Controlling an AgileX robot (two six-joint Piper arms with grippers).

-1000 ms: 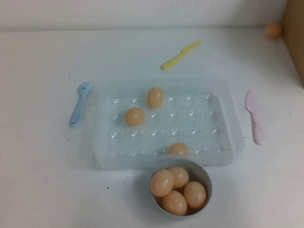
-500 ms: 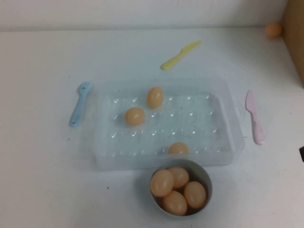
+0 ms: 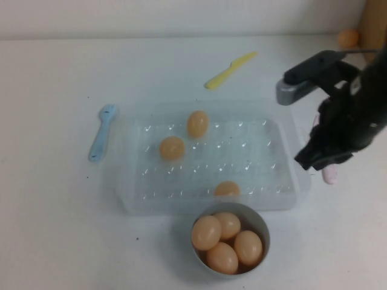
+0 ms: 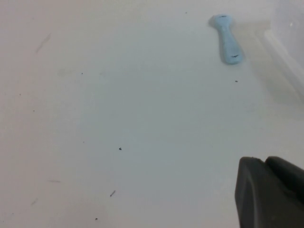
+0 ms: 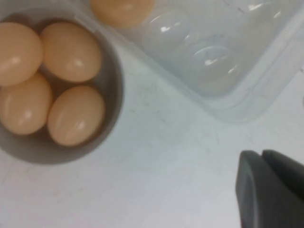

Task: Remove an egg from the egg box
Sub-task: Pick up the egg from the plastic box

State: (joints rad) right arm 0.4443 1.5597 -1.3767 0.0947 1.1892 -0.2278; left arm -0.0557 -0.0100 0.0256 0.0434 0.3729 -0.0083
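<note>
1. Nearest, lower centre of high view: grey bowl with four eggs, touching the near edge of the box. Right wrist view shows the bowl close up at upper left; there too one can see the bare table strip between bowl and box corner.
2. Box fills mid frame of high view, long axis left-right. Three eggs in it: one at the near rim, one left of centre, one further back standing with its long axis running near-far.
3. Right gripper at right of frame, over the box's right edge; arm slants down from upper right, tip pointing down-left. Jaws: closed, empty.
4. Left gripper only seen in left wrist view, lower right corner, over bare table; absent from high view. Jaws: closed, empty.
5. Blue spoon left of box; pink knife partly hidden behind the right arm.
6. Farthest: yellow knife behind box, stray egg at upper right.
</note>
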